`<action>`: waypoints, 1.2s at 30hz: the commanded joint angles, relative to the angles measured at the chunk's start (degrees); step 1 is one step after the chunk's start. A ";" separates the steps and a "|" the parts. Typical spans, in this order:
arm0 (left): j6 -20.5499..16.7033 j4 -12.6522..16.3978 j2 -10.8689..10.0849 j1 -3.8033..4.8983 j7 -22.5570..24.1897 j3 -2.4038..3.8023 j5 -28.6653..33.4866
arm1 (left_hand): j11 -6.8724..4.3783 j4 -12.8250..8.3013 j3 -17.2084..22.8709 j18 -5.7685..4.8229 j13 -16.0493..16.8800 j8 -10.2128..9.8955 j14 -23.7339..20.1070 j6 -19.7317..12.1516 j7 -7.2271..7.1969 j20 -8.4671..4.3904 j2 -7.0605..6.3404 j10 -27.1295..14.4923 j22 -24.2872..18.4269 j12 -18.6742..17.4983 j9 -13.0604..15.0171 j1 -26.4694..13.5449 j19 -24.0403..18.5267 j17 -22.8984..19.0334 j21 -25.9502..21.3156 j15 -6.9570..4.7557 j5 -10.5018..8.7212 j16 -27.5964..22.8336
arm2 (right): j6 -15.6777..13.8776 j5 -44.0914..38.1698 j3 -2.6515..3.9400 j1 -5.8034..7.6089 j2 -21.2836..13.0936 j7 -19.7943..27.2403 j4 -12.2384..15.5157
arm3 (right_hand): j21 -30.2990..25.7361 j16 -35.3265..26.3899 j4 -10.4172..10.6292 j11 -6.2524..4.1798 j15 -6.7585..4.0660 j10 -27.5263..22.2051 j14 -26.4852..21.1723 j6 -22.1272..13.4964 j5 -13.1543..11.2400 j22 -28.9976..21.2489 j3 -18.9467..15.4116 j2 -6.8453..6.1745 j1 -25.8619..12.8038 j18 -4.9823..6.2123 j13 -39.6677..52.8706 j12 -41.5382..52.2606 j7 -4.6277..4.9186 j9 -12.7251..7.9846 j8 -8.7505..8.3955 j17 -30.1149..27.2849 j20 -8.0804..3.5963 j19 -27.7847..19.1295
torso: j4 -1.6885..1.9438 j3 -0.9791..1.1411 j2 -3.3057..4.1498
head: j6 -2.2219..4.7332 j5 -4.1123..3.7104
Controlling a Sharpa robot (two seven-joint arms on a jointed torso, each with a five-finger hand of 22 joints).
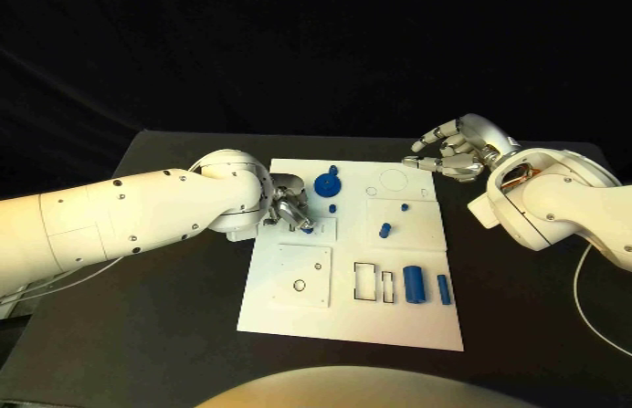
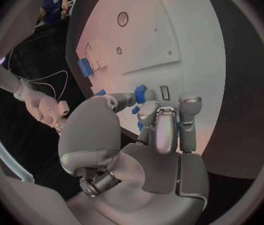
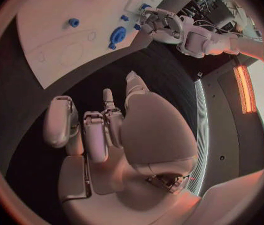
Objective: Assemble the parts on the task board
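Two hands: silver, many-fingered.
Left hand [image 1: 289,206]: pinches small blue part [image 1: 307,229], directly over flat white task board [image 1: 297,317].
Right hand [image 1: 455,155]: beyond the board's far corner, fingers curled, holding nothing.

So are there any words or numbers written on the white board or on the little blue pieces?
None that can be read.
Task board: only black outlines of rectangles and circles, no letters or numbers.
Blue parts, such as the cylinder: plain, no markings.
Left hand and right hand: no label or brand visible.
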 commanded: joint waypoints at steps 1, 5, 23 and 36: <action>-2.15 0.61 -0.38 -0.07 0.19 -0.02 1.00 | -0.09 -11.54 11.80 -1.14 0.04 0.38 2.86 0.54 -0.78 -0.21 0.34 0.44 0.19 0.32 0.09 -0.35 0.48 1.32 0.43 -0.31 0.30 0.24 | 0.37 -0.69 0.00 -0.03 -0.04 0.07 0.07 | -0.37 -0.34 -0.05 0.07 0.05 -0.33 3.99 0.24 0.03 1.80 -0.40 0.12 -0.22 0.77 5.76 -0.17 -0.12 0.05 0.18 5.69 -0.19 -0.16 | -0.05 -0.01 -0.02 | 0.03 -0.03; -4.20 1.45 -1.11 -0.10 0.33 0.14 1.53 | -0.11 -11.63 11.86 -1.14 0.09 0.41 2.86 0.56 -0.81 -0.22 0.37 0.49 0.24 0.36 0.09 -0.36 0.51 1.31 0.46 -0.34 0.32 0.23 | 0.34 -0.69 0.00 -0.03 -0.08 0.08 0.09 | -0.38 -0.36 -0.05 0.05 0.03 -0.32 3.98 0.27 0.03 1.81 -0.47 0.18 -0.28 0.77 5.77 -0.16 -0.14 0.08 0.27 5.65 -0.21 -0.14 | -0.01 -0.03 -0.05 | 0.03 -0.11; -13.69 5.26 -4.58 -1.64 1.61 0.34 1.88 | -0.19 -11.84 12.12 -1.21 0.13 0.50 2.88 0.69 -0.89 -0.29 0.46 0.61 0.69 0.42 0.08 -0.38 0.80 1.35 0.70 -0.40 0.20 0.25 | 0.25 -0.69 0.00 -0.06 -0.25 0.15 0.07 | -0.38 -0.34 -0.03 0.04 0.02 -0.30 4.00 0.27 0.03 1.82 -0.52 0.23 -0.35 0.76 5.79 -0.14 -0.15 0.09 0.31 5.71 -0.22 -0.12 | 0.23 0.05 -0.09 | -0.30 -0.09; -16.16 5.16 -4.00 -3.58 1.76 0.26 -1.52 | -0.22 -11.90 12.22 -1.27 0.29 0.53 2.88 0.75 -0.92 -0.32 0.47 0.74 1.06 0.52 0.07 -0.38 1.02 1.36 0.87 -0.42 0.14 0.26 | 0.27 -0.69 0.00 -0.28 -0.24 0.22 0.00 | -0.38 -0.34 -0.03 0.04 0.02 -0.30 4.00 0.27 0.03 1.82 -0.52 0.23 -0.35 0.76 5.79 -0.14 -0.15 0.09 0.31 5.71 -0.22 -0.12 | -0.06 0.01 -0.06 | -0.28 0.22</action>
